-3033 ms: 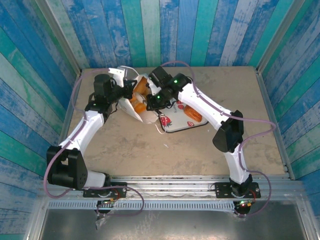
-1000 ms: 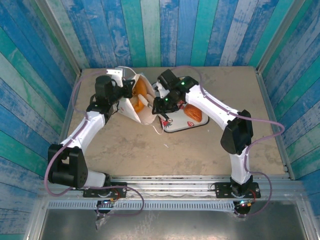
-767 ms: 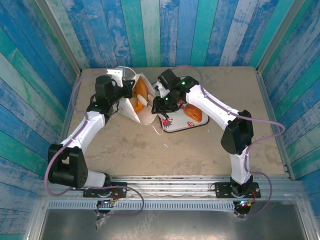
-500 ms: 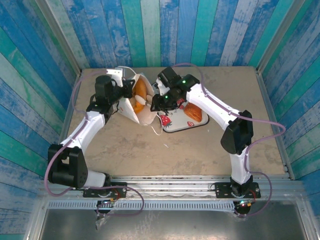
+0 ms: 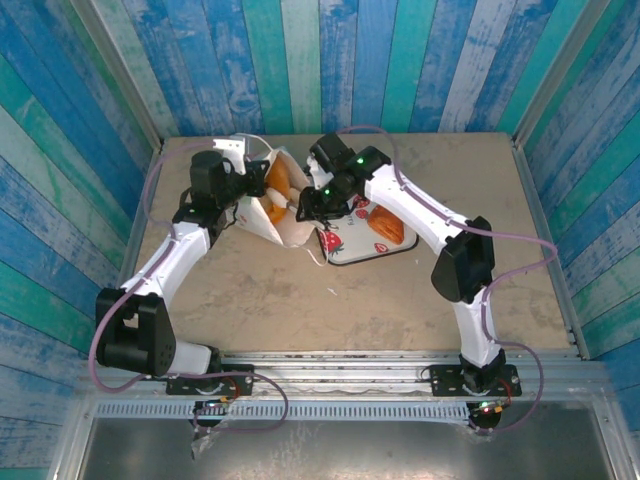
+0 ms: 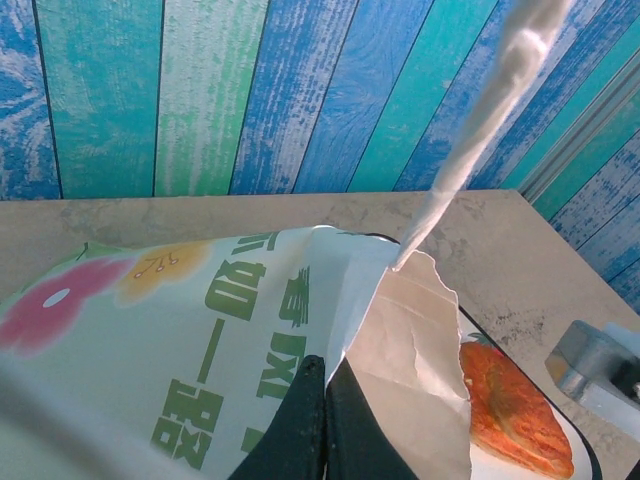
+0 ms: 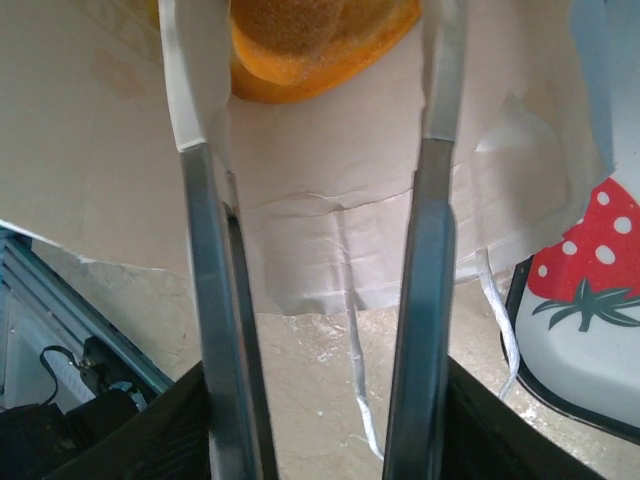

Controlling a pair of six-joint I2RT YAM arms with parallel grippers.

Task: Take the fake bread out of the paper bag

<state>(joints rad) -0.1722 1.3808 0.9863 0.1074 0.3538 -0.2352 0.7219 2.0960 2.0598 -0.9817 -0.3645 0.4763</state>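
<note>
Top external view puts the paper bag [image 5: 272,225] at 10 o'clock of frame centre, its mouth facing the strawberry tray [image 5: 345,248] at its 3 o'clock. The left gripper [image 5: 250,186] is clenched on the bag's rim and holds it open. The right gripper [image 5: 308,205] grasps metal tongs [image 7: 425,250], whose arms straddle a fake bread [image 7: 310,40] inside the bag. Retrieval is under way; the next move calls for a squeeze, then a draw toward 3 o'clock. Against a second ago, the tongs reach further toward 9 o'clock.
</note>
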